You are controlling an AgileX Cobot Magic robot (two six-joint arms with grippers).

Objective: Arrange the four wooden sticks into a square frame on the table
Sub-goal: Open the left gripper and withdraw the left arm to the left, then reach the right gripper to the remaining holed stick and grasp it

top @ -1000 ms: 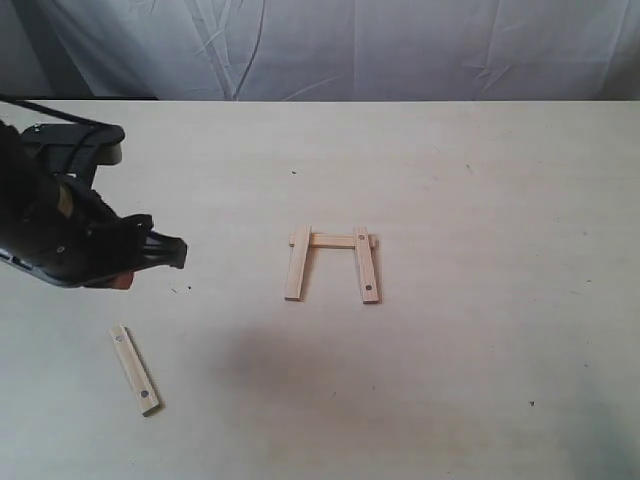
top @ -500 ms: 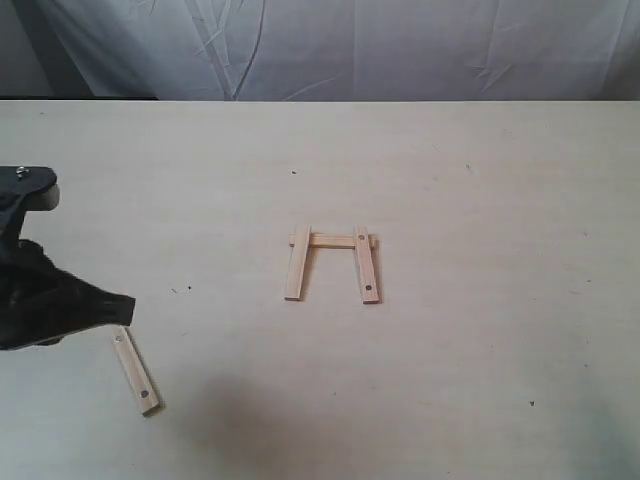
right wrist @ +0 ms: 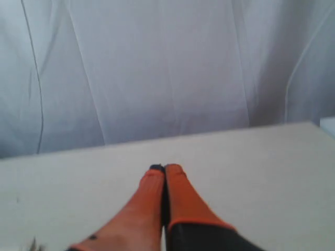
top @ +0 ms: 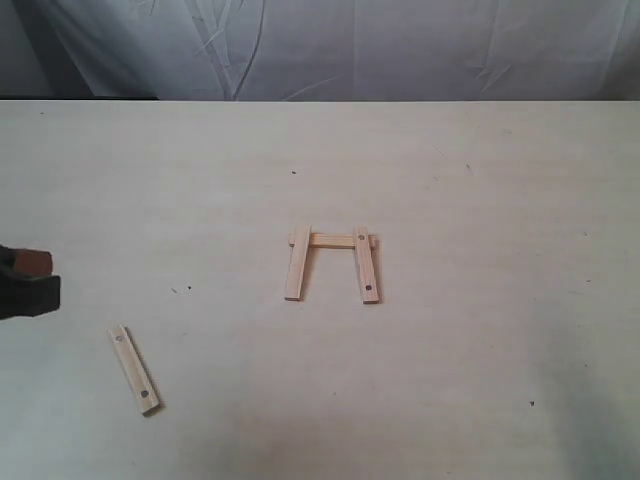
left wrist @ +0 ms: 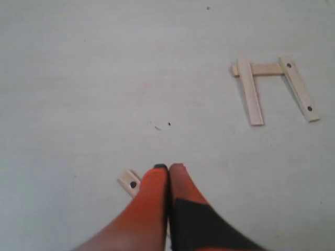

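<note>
Left wrist view: your left gripper's two fingers are hanging pressed together.
A stick (top: 134, 369) is lying near the table's (top: 480, 340) left edge.

Three joined sticks (top: 333, 241) at table (top: 480, 300) centre (front open), fourth stick (top: 134, 369) front-left

Desk (top: 480, 350): pale cream, faint wood grain, a few tiny dark specks. Three joined sticks (top: 333, 241) mid-desk: pale wood, with dark holes on the one nearer the right edge. Loose stick (top: 134, 369) near the front-left corner: same pale wood, a dark hole at each end. Left end effector (left wrist: 168, 167) and right end effector (right wrist: 165, 168): orange fingers, black further back. Backdrop cloth (top: 350, 50): white, possibly blue-grey tinted.
</note>
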